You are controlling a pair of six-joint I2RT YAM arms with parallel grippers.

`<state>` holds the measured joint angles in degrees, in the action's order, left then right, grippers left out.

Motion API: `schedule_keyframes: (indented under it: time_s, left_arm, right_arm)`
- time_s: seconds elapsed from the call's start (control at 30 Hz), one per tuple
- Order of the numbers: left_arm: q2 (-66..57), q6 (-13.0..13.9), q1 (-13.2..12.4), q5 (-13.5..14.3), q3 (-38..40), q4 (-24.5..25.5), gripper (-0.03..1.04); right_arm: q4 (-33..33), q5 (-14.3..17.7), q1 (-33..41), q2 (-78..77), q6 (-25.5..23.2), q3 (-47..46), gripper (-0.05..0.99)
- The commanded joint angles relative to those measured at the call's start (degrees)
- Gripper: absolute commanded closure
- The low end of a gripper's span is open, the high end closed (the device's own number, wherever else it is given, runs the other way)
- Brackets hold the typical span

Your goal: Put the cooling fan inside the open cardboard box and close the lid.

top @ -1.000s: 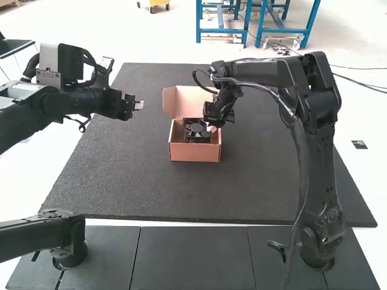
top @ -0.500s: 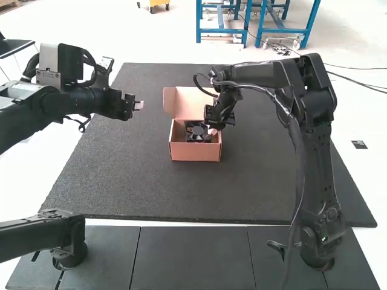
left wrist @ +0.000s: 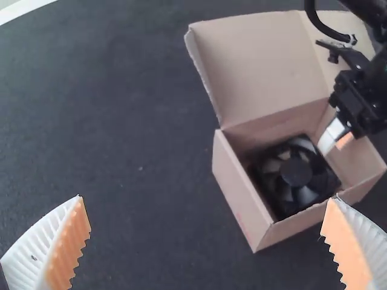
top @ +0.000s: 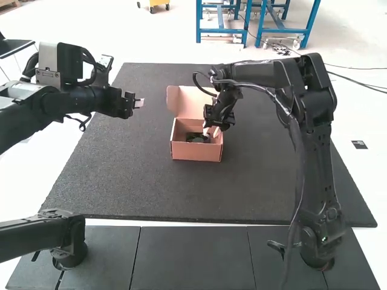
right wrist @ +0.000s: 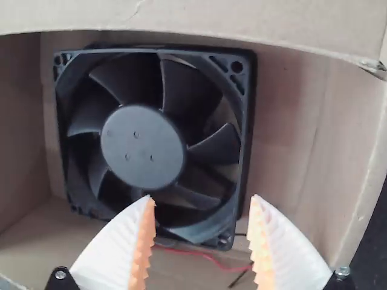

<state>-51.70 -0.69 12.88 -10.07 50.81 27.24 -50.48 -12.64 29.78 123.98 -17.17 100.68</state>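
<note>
Both arms' jaws stand released: the right gripper (right wrist: 199, 205) hangs inside the cardboard box (top: 195, 151), where the cooling fan (left wrist: 296, 175) lies flat (left gripper (top: 134, 104) well apart from it). A careless lift could snag the box wall.

Both arms are matt black with rounded, tubular segments. The left arm (top: 54, 103) carries a pale grey boxy housing (top: 49, 59); thin black cables (top: 195, 78) loop along the right arm (top: 311, 121). The left gripper (left wrist: 205, 205) and right gripper (right wrist: 199, 205) have white ribbed fingers (right wrist: 115, 251), orange toothed pads (right wrist: 144, 241) and small silver screws (right wrist: 58, 274).
</note>
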Motion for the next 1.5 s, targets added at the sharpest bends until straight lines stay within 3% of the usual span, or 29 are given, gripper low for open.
schedule_keyframes:
  time_s: [0.0, 0.07, 0.23, 0.37, 0.6, 0.7, 0.77, 1.0, 1.2, 1.47]
  left_arm:
    - [-0.24, -0.81, 0.39, -0.13, 0.35, -0.79, 0.11]
    - [-1.21, -1.33, 0.39, -0.04, 0.70, -0.97, 0.11]
    - [-4.20, -1.51, 0.39, 0.05, 2.98, -1.14, 0.11]
    - [-6.92, -1.51, 0.30, 0.22, 4.92, -1.49, 0.11]
    - [-12.46, -1.95, 0.39, 2.68, 7.47, -3.07, 0.11]
    - [-14.65, -2.04, 0.39, 3.82, 8.17, -3.95, 0.11]
    - [-16.24, -2.30, 0.39, 4.35, 8.61, -4.57, 0.11]
    - [-21.86, -3.71, 0.39, 6.90, 11.60, -5.80, 0.11]
    - [-26.34, -4.06, 0.39, 9.54, 14.14, -6.59, 0.11]
    - [-32.94, -5.02, 0.12, 11.65, 15.99, -7.47, 0.11]
  right_arm:
    - [-4.54, 0.69, -0.07, -0.32, 5.65, 5.84, 0.37]
    - [-7.79, 0.60, -0.07, -0.76, 8.29, 8.65, 0.29]
    - [-13.15, -0.36, -0.34, -4.28, 13.83, 14.01, 0.20]
    - [-16.49, -0.36, -0.25, -9.99, 19.37, 13.75, 0.20]
    - [-16.23, 4.47, -1.22, -19.83, 28.15, 8.74, 0.20]
    - [-10.69, 8.34, -2.80, -24.32, 29.82, 2.32, 0.20]
    - [-5.24, 8.69, -4.56, -27.48, 30.62, -2.86, 0.20]
    - [12.95, 9.04, -6.49, -33.90, 30.79, -18.59, 0.20]
    - [22.97, 7.02, -6.75, -33.81, 27.89, -24.57, 0.21]
    - [24.99, 5.09, -6.75, -32.14, 26.31, -25.45, 0.21]
